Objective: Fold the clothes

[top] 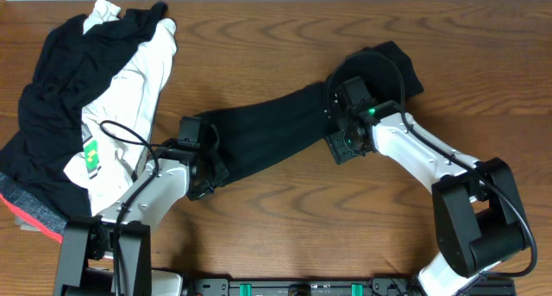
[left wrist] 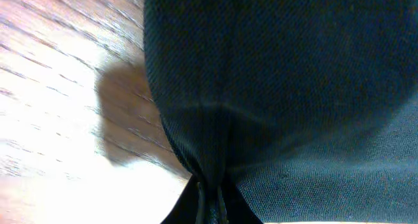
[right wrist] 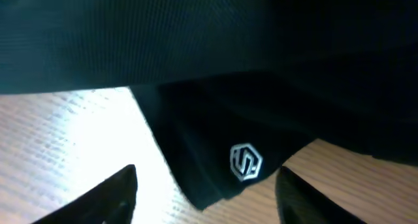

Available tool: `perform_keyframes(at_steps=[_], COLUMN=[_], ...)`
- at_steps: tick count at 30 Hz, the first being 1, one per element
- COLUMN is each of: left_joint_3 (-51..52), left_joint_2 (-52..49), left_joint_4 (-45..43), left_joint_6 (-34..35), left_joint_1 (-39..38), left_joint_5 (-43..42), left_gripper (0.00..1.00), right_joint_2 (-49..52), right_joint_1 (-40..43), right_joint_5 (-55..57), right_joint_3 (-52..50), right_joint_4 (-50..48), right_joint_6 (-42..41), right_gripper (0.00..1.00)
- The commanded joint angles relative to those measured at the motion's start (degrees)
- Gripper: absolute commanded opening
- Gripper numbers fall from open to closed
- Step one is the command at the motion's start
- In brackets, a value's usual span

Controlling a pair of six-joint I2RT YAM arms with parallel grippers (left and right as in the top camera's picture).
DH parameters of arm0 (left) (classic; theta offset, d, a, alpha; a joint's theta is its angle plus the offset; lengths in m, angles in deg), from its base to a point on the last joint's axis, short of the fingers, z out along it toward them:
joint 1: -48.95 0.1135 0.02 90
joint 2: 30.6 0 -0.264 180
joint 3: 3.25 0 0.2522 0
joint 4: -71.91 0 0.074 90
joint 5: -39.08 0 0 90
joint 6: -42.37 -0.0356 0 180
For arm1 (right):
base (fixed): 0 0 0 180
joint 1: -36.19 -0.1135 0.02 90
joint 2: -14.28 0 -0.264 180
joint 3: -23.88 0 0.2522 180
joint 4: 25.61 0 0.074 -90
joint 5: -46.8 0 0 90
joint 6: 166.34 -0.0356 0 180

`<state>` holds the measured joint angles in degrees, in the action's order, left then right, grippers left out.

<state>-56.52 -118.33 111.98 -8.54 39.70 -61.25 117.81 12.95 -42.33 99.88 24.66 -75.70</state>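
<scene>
- A long black knit garment (top: 272, 128) lies stretched in a slanting band across the middle of the brown wood-grain table (top: 285, 236). Its lower end is at the left claw (top: 210, 165) and its upper end is under the right claw (top: 343, 128).
- The garment's far end spreads out beyond the right claw, towards the table's back edge.
- In the left wrist view the black cloth fills most of the frame. It gathers into a tight pinched fold (left wrist: 209, 185) at the bottom centre, where the claw's tips sit.
- The left claw appears clamped on that fold, though the tips themselves are too dark to make out clearly.
- In the right wrist view two dark fingers (right wrist: 111, 192) stand well apart at the lower corners, so the right claw is spread wide and grips nothing.
- Between and just ahead of those fingers, a hem corner of the black garment rests on the wood and bears a small white hexagonal logo (right wrist: 246, 160).
- A heap of black and white clothes (top: 95, 89) sits at the table's far left, close beside the stretched garment's lower end. A green tag (top: 90, 158) shows on the white piece.
</scene>
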Motion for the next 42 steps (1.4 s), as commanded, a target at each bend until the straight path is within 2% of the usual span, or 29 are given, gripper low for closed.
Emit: perform_keyframes(at_steps=[1, 5, 7, 11, 14, 20, 23, 29, 33, 42], left_joint_3=[2.0, 2.0, 2.0, 1.9, 1.3, -4.0, -7.5, -13.8, -18.3, -30.6], left_joint_2=[-3.0, -3.0, -3.0, -3.0, -2.1, 4.1, 7.8, 14.9, 17.2, 19.6], left_joint_4=[0.6, 0.4, 0.3, 0.1, 0.4, 3.1, 3.8, -1.7, -4.6, -2.9], left_joint_6=[-2.1, -2.3, -2.3, -2.7, -3.8, -8.0, -8.6, -8.6, -8.6, -11.0], left_joint_1=[1.7, 2.0, 2.0, 2.0, 2.0, 2.3, 3.0, 4.8, 5.5, 5.5], left_joint_5=[6.8, 6.8, 6.8, 6.7, 6.7, 6.7, 6.8, 7.0, 7.0, 6.7], left_gripper=[0.06, 0.06, 0.06, 0.06, 0.06, 0.06, 0.06, 0.06, 0.06, 0.06], right_joint_2=[0.8, 0.8, 0.8, 0.7, -0.7, -9.0, -13.9, -21.7, -24.3, -26.6], right_joint_1=[0.8, 0.8, 0.8, 0.8, 1.1, 4.8, 8.2, 16.7, 21.5, 28.2], right_joint_5=[-0.3, -0.2, -0.2, 3.5, 6.4, 9.2, 9.9, 9.9, 8.0, 6.2], right_joint_3=[-2.0, -4.5, -5.2, -5.3, -4.3, 1.2, 4.2, 9.4, 12.6, 21.7], right_joint_4=[-2.0, -5.6, -6.8, -8.4, -8.6, -5.9, -5.4, -5.2, -5.2, -0.6], right_joint_6=[-1.1, -3.4, -3.9, -8.3, -11.7, -12.2, -10.5, -3.7, -2.3, 1.7], right_gripper=[0.59, 0.51, 0.41, 0.14, 0.06, 0.05, 0.01, 0.01, 0.01, 0.01])
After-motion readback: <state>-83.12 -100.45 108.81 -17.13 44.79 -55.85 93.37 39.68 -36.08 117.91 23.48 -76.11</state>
